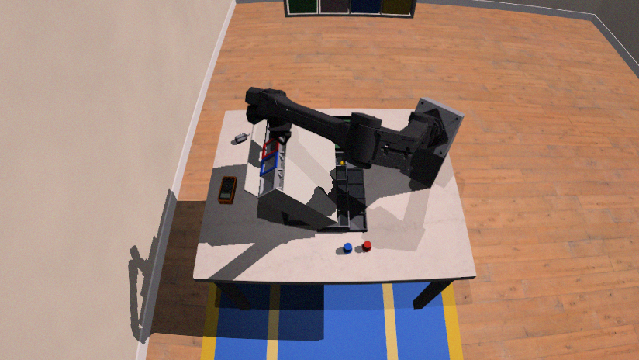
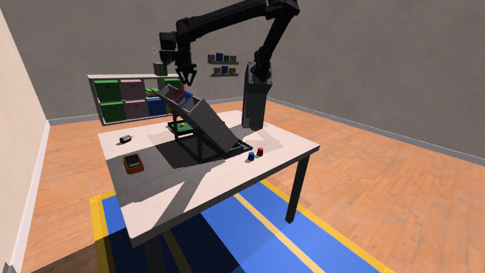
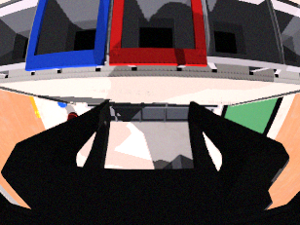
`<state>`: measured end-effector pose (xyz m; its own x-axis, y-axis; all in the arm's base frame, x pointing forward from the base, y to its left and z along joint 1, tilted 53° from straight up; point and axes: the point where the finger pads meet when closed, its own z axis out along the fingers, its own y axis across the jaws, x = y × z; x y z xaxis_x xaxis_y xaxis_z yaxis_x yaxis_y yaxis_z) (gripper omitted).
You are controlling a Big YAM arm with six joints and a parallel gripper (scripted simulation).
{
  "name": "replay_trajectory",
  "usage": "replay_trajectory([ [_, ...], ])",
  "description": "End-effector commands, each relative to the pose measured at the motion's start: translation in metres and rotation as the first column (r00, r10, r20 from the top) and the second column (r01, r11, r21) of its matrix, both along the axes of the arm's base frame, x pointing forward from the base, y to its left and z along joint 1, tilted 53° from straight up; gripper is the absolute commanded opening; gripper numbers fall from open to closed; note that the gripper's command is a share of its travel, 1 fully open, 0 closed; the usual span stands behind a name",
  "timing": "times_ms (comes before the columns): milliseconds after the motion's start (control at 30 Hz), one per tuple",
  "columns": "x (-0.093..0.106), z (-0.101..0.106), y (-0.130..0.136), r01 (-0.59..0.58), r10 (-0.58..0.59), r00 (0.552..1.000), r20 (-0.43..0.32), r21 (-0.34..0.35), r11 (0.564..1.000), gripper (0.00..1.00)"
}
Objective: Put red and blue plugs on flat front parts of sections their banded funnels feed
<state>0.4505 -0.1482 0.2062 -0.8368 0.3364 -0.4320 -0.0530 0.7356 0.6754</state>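
Observation:
My gripper (image 1: 282,136) (image 2: 186,82) (image 3: 149,109) is partly open and empty above the funnel row. The red-banded funnel (image 1: 264,150) (image 3: 158,56) is beside the blue-banded funnel (image 1: 262,167) (image 3: 65,60) at the top of the sloping cover (image 1: 304,178). One yellow marble (image 1: 342,163) lies in the farthest visible section at the cover's foot. Another yellow marble (image 2: 182,125) shows in the green tray (image 2: 188,129) (image 3: 248,118). The red plug (image 1: 367,245) (image 2: 260,151) and the blue plug (image 1: 347,247) (image 2: 251,156) stand on the table. The pipes are hidden.
An orange-framed meter (image 1: 227,189) (image 2: 133,163) and a small grey cylinder (image 1: 240,137) (image 2: 125,138) lie behind the funnel rig. The dark sections' flat front parts (image 1: 356,189) run along its foot. The arm crosses over the rig and partly hides the green tray in the top view.

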Motion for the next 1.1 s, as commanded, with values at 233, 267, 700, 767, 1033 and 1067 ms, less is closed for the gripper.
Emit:
replay_trajectory([
  [233, -0.063, -0.024, 0.010, 0.026, -0.025, 0.999, 0.036, -0.023, 0.999, 0.56],
  [267, -0.063, -0.024, 0.010, 0.026, -0.025, 0.999, 0.036, -0.023, 0.999, 0.56],
  [700, -0.098, -0.048, 0.025, 0.025, -0.024, 0.999, 0.026, -0.016, 1.000, 0.56],
  [767, -0.095, -0.045, 0.022, 0.025, -0.024, 0.999, 0.032, -0.022, 0.999, 0.56],
  [1033, -0.099, -0.047, 0.026, 0.034, -0.033, 0.999, 0.023, -0.012, 0.999, 0.56],
  [1067, -0.099, -0.046, 0.026, 0.038, -0.038, 0.999, 0.024, -0.011, 0.999, 0.56],
])
